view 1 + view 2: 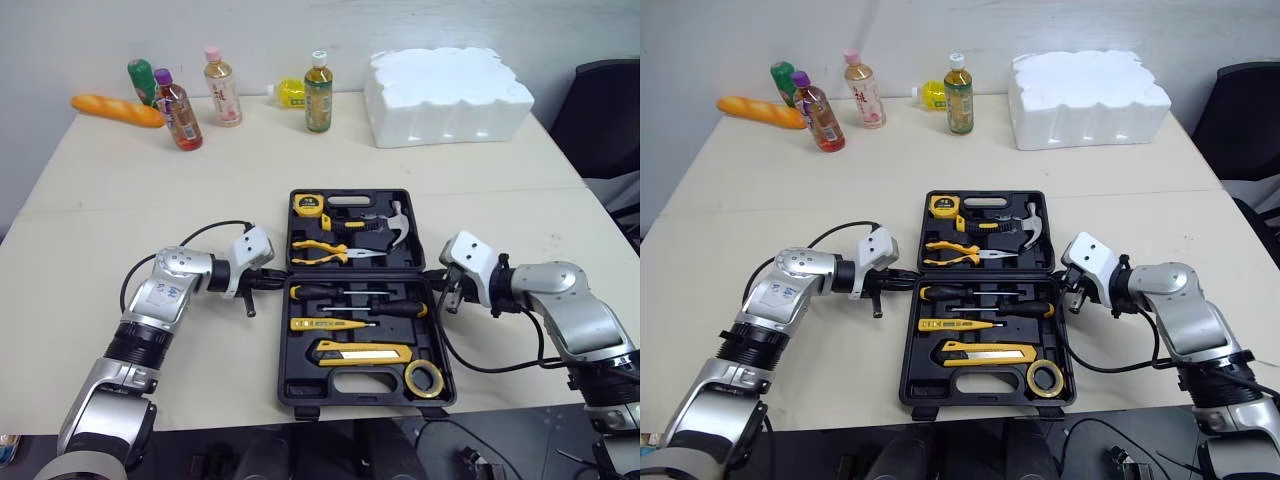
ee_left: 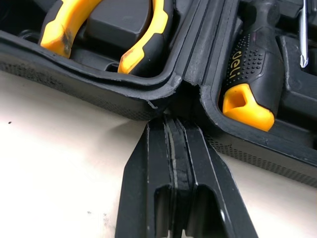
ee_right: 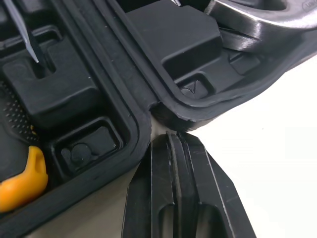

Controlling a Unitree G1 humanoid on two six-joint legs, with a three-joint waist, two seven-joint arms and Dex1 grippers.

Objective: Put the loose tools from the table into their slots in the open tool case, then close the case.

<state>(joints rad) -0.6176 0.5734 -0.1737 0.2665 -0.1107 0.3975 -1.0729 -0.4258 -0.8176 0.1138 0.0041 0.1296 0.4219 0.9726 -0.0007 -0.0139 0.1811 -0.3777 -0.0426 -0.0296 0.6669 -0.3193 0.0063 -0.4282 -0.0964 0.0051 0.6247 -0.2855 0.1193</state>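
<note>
I have the case (image 1: 310,386) lying fully open and flat in the middle of the counter (image 1: 150,190), lid half at 12 o'clock and base half at 6. In the lid half I can see the tape measure (image 1: 309,206) at its 10 o'clock corner, the pliers (image 1: 320,250) below it and the hammer (image 1: 385,225) toward 3 o'clock. In the base half sit two screwdrivers (image 1: 330,293), then the tester (image 1: 325,324), the knife (image 1: 365,352) and a tape roll (image 1: 427,378) in the 5 o'clock corner. My left gripper (image 1: 278,281) is at the case's 9 o'clock side, level with the hinge line. In its wrist view the two fingers (image 2: 148,168) are pressed flat together with nothing between them, their tips right at the notch where the two halves meet. My right gripper (image 3: 171,136) mirrors it at the case's 3 o'clock side, fingers likewise squeezed together and empty. Its tips are just short of the hinge corner, with a sliver of counter showing between. Both arms lie low over the counter, pointing inward at the case. Along the counter's far edge stand bottles (image 1: 318,92) from 11 to 12 o'clock, with a bread loaf (image 1: 117,109) at 10 and a foam block (image 1: 447,95) at 1, all well apart from the case.
</note>
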